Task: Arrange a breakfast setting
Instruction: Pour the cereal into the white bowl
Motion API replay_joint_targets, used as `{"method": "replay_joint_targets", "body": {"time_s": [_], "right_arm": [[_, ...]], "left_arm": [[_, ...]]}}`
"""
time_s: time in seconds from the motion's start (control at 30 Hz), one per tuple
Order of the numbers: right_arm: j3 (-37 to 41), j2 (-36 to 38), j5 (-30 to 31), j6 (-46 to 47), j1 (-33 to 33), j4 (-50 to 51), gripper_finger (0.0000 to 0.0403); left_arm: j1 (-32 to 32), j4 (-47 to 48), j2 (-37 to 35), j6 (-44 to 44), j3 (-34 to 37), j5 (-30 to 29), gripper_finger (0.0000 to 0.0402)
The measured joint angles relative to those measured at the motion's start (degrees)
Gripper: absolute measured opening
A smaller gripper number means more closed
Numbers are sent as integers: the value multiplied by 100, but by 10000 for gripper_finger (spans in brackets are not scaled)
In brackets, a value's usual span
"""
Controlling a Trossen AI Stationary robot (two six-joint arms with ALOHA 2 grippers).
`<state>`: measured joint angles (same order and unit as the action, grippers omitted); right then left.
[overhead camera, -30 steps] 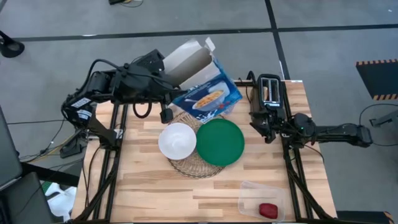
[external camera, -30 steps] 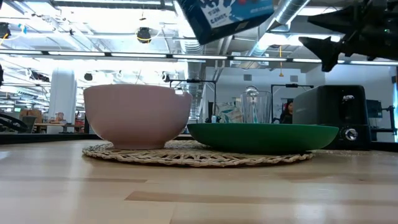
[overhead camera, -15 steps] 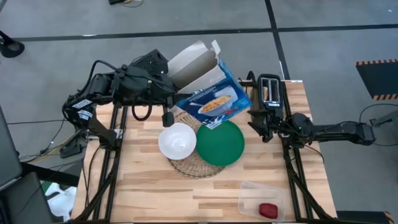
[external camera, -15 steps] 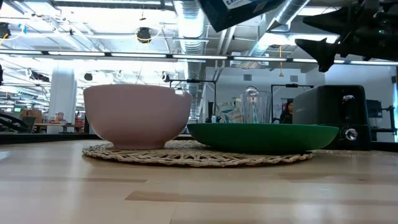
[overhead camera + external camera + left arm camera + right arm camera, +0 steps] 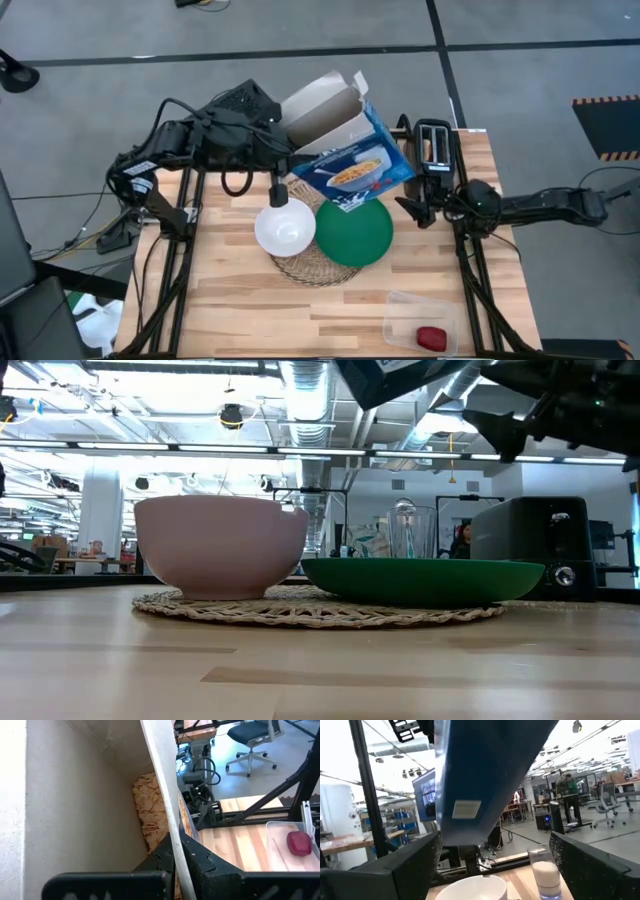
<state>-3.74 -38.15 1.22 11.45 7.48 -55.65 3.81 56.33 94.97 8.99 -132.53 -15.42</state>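
My left gripper [image 5: 292,152] is shut on the open blue-and-white cereal box [image 5: 345,150], held tilted in the air above the far part of the table. The box's lower corner shows at the top of the low view [image 5: 400,375]. Flakes [image 5: 150,815] lie inside it. The white bowl [image 5: 285,227] and green plate [image 5: 353,230] sit on the woven mat [image 5: 318,268]. My right gripper [image 5: 414,210] is open and empty beside the plate, in front of the toaster. A clear glass [image 5: 543,872] stands behind the plate. The red apple [image 5: 432,338] lies in the tub. My left gripper pinches one side wall of the box [image 5: 167,825] at its open top end, one finger [image 5: 162,862] inside the box and one [image 5: 207,867] outside. The fingers come in along the box from the table's left. The box is lifted clear and tilted, its closed end toward the right.
The black toaster [image 5: 433,145] stands at the far right. A clear plastic tub [image 5: 418,318] sits at the near right corner. Bare wood lies along the near edge and to the left of the mat.
My left gripper has carried the cereal box up and toward the table's right and near side, so it now hangs over the far edges of the bowl and plate. The box has risen almost out of the low view. My right gripper has shifted slightly toward the left.
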Motion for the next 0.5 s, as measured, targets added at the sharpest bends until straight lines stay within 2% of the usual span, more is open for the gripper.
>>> {"method": "replay_joint_targets", "body": {"time_s": [0.33,0.5], "right_arm": [[-745,-1083,-277,-510,-109,-114,399],[-839,-1455,-407,-593,-85,-728,399]], "left_arm": [[2,-80,141,95,2,48,0],[24,-109,145,101,2,109,0]]}}
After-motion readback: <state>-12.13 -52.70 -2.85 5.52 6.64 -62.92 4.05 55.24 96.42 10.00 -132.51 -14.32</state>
